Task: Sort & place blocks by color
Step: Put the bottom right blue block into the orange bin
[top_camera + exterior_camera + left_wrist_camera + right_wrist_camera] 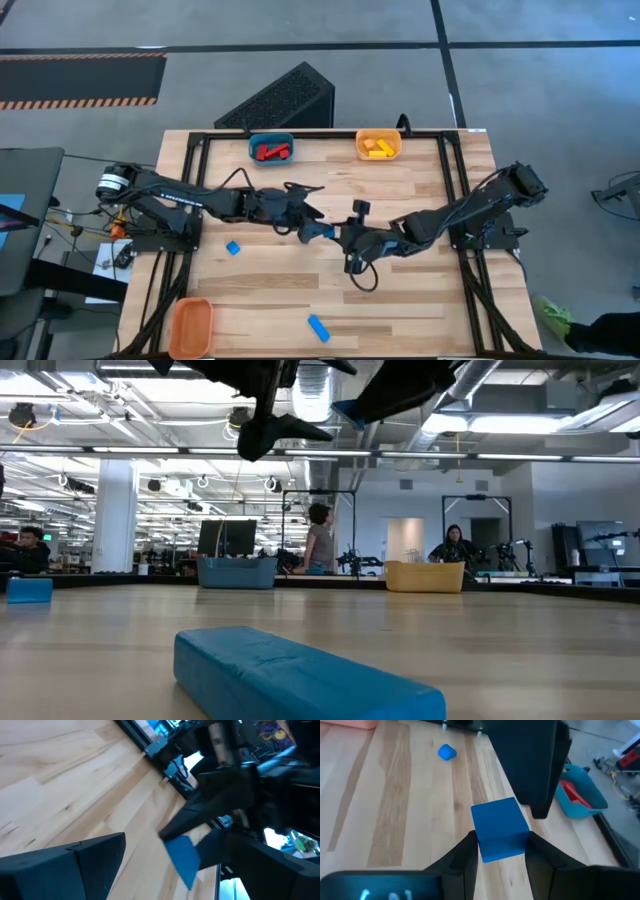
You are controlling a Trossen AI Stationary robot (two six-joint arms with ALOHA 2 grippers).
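My right gripper [327,233] is over the middle of the table, shut on a blue block [500,834] that shows in the left wrist view as a blue block [183,858]. My left gripper [303,209] is open right beside it; one finger [536,765] stands just beyond the block, and I cannot tell whether it touches. Both grippers are high above the table in the low view. A small blue block [233,247] and a blue bar [318,327] lie flat on the table. Red blocks [271,151] lie in a blue bin, yellow blocks [378,148] in a yellow bin. My right gripper pinches the blue block between its two fingers [462,852], which lie on two opposite side faces [482,851]. The fingers come slanting down from the table's right side. The block is lifted clear of the table and juts out past the fingertips toward the left gripper.
The blue bin [254,146] and the yellow bin [396,152] stand at the far edge. An orange bin [190,325] sits at the near left corner. A black frame runs round the table. Bare wood lies near and right of the grippers. People show in the room behind.
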